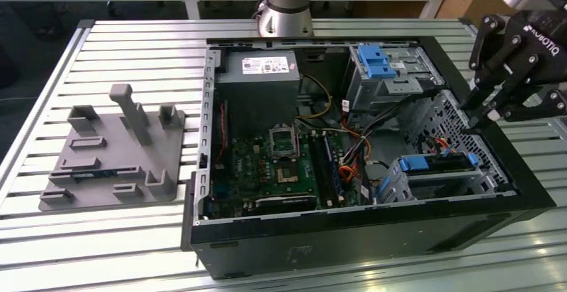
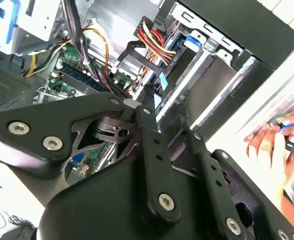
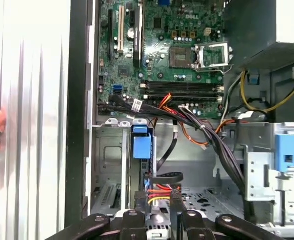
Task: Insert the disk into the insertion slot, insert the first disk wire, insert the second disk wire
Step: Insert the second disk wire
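PC case (image 1: pixel 372 239), black tower on its side, open face up, sits on slatted metal table (image 1: pixel 133 239). Grey fixture block (image 1: pixel 115 152) w/ posts on the table, at the exterior view's left of the case, apart from it. Arm base column (image 1: pixel 285 3) stands behind the case.

Inside: green motherboard (image 1: pixel 275 166) in the middle, grey PSU box (image 1: pixel 257 73) toward the back. Taller grey cage w/ blue latch (image 1: pixel 379 63) at back, toward the exterior view's right.

Insertion slot (image 1: pixel 443 179), low silver perforated cage, near front corner at the exterior view's right. Disk (image 1: pixel 434 164) already seated in it; blue carrier edge shows on top, handle tab (image 3: pixel 140 145) seen in first wrist view. Red/yellow/black wire bundle (image 3: pixel 159 190) runs to the disk's end; whether plugged in, can't tell.

Gripper (image 1: pixel 485 116) hangs above the slot, at the case's side wall, fingers part open, tips clearly apart; nothing visibly pinched. In second wrist view the fingers (image 2: pixel 154 150) point down at the disk end by the wires.

A person's hand (image 2: pixel 276 137) rests outside the case on the table.
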You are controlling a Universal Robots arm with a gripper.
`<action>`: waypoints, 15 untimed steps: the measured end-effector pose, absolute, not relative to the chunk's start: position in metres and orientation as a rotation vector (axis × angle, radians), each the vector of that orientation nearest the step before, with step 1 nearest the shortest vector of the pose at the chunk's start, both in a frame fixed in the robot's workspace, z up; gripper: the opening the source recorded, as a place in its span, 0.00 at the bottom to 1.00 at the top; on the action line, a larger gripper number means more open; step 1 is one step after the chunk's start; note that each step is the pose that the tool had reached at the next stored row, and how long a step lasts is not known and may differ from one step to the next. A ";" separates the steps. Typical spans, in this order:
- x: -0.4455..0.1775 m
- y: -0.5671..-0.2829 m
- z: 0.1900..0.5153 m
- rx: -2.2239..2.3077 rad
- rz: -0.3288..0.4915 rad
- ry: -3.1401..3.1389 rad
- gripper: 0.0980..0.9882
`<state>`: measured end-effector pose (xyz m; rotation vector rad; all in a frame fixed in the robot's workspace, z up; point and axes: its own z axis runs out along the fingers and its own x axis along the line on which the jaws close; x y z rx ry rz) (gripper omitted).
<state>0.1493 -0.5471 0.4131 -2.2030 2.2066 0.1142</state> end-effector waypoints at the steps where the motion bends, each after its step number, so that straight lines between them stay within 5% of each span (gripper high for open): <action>1: 0.149 -0.546 0.414 -2.203 0.114 2.206 0.24; 7: 0.149 -0.546 0.414 -2.203 0.114 2.207 0.01; 15: 0.149 -0.546 0.414 -2.203 0.114 2.207 0.01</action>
